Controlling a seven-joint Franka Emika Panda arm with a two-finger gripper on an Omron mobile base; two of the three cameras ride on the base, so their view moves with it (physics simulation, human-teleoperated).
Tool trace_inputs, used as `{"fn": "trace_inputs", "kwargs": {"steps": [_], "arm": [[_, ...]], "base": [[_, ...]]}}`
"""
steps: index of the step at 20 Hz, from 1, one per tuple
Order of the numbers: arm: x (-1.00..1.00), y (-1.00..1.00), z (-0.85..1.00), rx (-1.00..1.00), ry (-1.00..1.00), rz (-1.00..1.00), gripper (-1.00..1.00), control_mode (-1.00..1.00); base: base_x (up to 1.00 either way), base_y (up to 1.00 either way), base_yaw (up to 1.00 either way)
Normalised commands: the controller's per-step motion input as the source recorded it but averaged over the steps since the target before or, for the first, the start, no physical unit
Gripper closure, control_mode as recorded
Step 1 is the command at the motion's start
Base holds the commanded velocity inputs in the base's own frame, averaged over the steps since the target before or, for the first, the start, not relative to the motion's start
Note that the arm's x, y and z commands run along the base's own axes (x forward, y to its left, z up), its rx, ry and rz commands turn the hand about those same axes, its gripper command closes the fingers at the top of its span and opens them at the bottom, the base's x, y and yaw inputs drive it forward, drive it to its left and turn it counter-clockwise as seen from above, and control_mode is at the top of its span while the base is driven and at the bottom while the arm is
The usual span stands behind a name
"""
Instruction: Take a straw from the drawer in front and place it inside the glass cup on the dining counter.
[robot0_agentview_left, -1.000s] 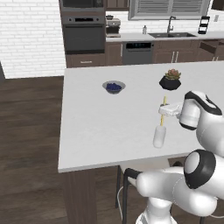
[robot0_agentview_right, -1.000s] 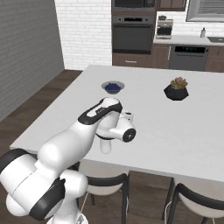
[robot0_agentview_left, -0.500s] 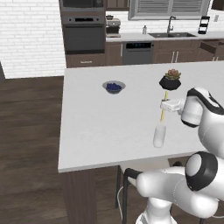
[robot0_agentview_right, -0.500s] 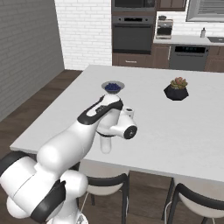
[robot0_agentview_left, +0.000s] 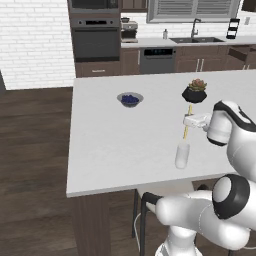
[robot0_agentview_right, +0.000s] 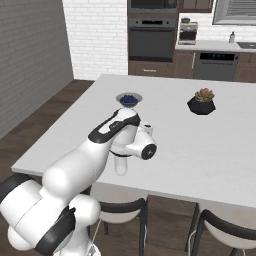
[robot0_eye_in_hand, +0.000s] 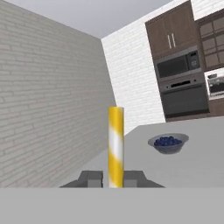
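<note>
While pinched upright, thin pale yellow straw (robot0_agentview_left: 187, 126) hangs right above small clear glass cup (robot0_agentview_left: 182, 155).
Left to right on large white dining counter (robot0_agentview_left: 110, 145): grey bowl of dark blue berries (robot0_agentview_left: 130, 99), cup, two-finger gripper (robot0_agentview_left: 190, 120) with fingertips (robot0_eye_in_hand: 91, 178) squeezing the straw mid-length, held vertical probably so it drops straight in.

No readable text anywhere here, as far as I can make out. No labels, brand names, numbers or signs on the appliances, the cabinets or anything on the worktop. The oven and dishwasher panels along the back wall are too small and blurry to tell whether they carry any markings.
</note>
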Motion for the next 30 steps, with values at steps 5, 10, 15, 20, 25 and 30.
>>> {"fn": "trace_inputs", "kwargs": {"steps": [5, 10, 15, 20, 25, 30], "arm": [[-0.15, 0.0, -0.14, 0.0, 0.02, 0.0, 1.0, -1.0], [-0.19, 0.0, -0.18, 0.0, 0.01, 0.0, 1.0, -1.0], [0.04, 0.0, -0.14, 0.0, 0.02, 0.0, 1.0, -1.0], [0.28, 0.0, -0.13, 0.0, 0.0, 0.0, 1.0, -1.0], [0.13, 0.0, -0.2, 0.0, 0.0, 0.0, 1.0, -1.0], [0.0, 0.0, -0.25, 0.0, 0.0, 0.0, 1.0, -1.0]], "base": [[0.0, 0.0, 0.0], [0.0, 0.0, 0.0], [0.0, 0.0, 0.0], [0.0, 0.0, 0.0], [0.0, 0.0, 0.0], [0.0, 0.0, 0.0]]}}
